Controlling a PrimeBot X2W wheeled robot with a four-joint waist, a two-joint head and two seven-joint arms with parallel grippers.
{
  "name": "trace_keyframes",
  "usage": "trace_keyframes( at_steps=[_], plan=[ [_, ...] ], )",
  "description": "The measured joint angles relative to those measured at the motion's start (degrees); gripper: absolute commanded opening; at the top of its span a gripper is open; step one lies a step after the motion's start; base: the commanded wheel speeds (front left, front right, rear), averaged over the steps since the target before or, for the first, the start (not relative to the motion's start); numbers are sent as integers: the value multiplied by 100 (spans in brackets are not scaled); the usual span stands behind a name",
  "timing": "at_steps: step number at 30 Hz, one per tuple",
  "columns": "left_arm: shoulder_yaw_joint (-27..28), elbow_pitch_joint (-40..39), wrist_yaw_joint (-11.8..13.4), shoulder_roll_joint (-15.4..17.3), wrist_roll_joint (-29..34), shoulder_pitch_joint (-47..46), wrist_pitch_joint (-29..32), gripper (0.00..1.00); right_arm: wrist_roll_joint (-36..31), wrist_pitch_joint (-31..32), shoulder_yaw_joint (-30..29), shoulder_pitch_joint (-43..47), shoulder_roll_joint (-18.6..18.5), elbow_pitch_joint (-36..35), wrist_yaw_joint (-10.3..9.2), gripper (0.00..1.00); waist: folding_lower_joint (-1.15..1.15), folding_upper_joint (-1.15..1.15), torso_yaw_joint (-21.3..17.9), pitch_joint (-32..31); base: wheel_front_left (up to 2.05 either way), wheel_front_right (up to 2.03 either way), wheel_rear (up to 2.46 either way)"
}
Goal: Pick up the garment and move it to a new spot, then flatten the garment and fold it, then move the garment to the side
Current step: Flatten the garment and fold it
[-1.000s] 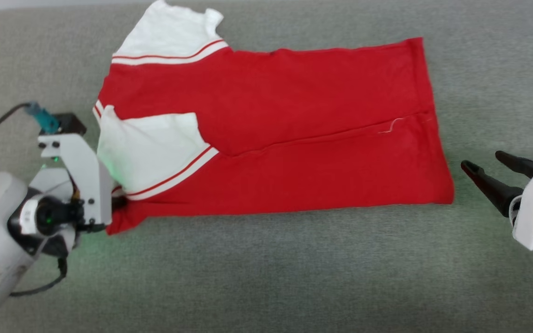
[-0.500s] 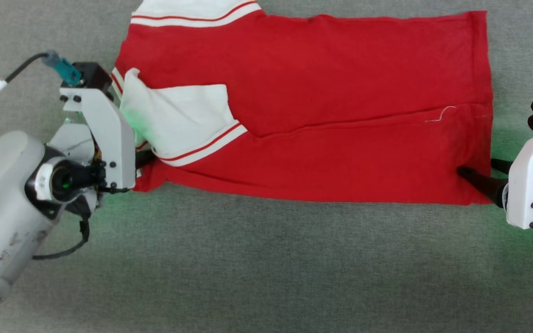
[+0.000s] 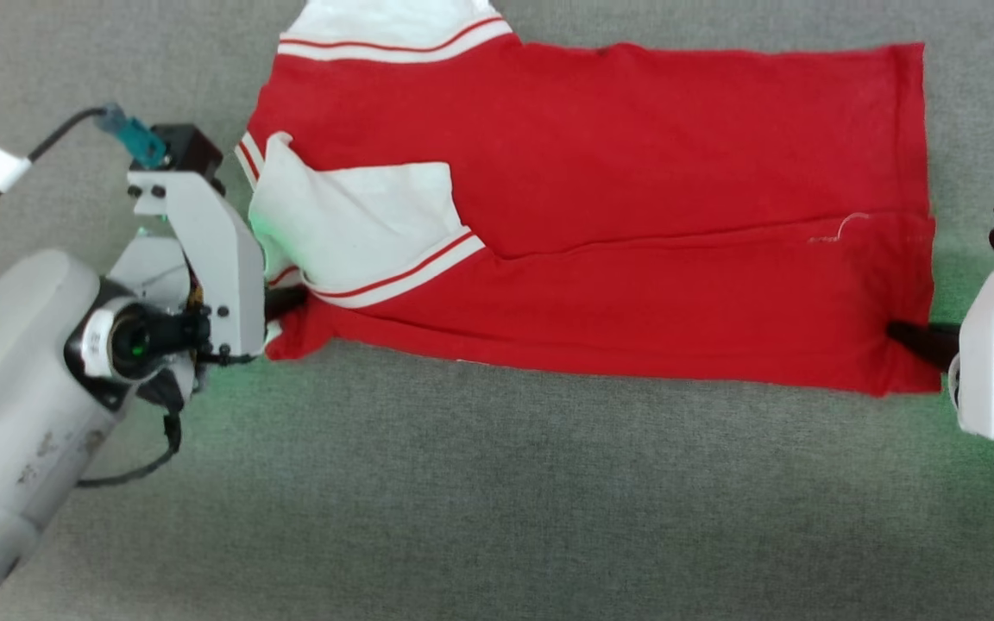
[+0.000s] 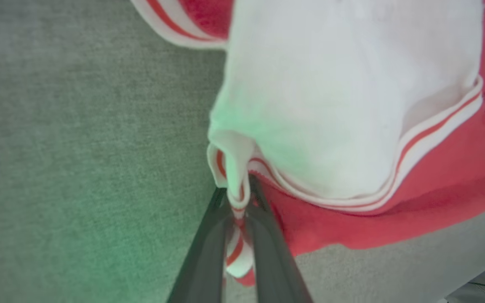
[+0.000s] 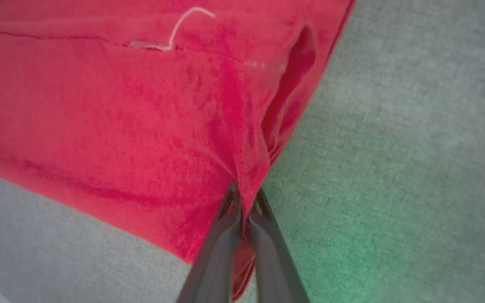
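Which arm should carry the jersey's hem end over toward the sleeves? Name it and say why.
Right, probably: the right jaws are shut on the red jersey's hem corner, while the left jaws pinch striped trim at the sleeve end.

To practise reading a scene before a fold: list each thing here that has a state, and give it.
Garment: flat on the grey surface, near edge folded over, white sleeve on top.
Left gripper: shut on the garment's striped trim.
Right gripper: shut on the garment's hem corner.
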Motion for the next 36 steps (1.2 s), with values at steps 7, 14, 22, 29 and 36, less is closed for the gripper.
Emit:
trace_keyframes(
  at_steps=[7, 14, 22, 29, 36],
  plan=[
    [-111, -305, 98, 286, -22, 360, 149, 0, 73, 120, -89, 516, -107, -292, 0, 0, 0, 0, 22, -335, 0, 0, 0],
    [-178, -970, 353, 664, -96, 854, 221, 0, 124, 254, -305, 1105, -191, -657, 0, 0, 0, 0, 79, -675, 0, 0, 0],
    [-252, -1924, 777, 1092, -138, 1521, 93, 0, 120, 302, -599, 1767, -182, -983, 3, 0, 0, 0, 142, -883, 0, 0, 0],
    [-279, -2008, 898, 1063, -176, 1724, -54, 77, 31, 175, -479, 1880, -11, -978, 3, 100, 0, 0, 108, -905, 0, 0, 0],
    [-224, -2050, 951, 1146, -115, 1714, -109, 100, 31, 14, -453, 1890, 9, -1111, 3, 100, 0, 0, 17, -950, 0, 0, 0]
  ],
)
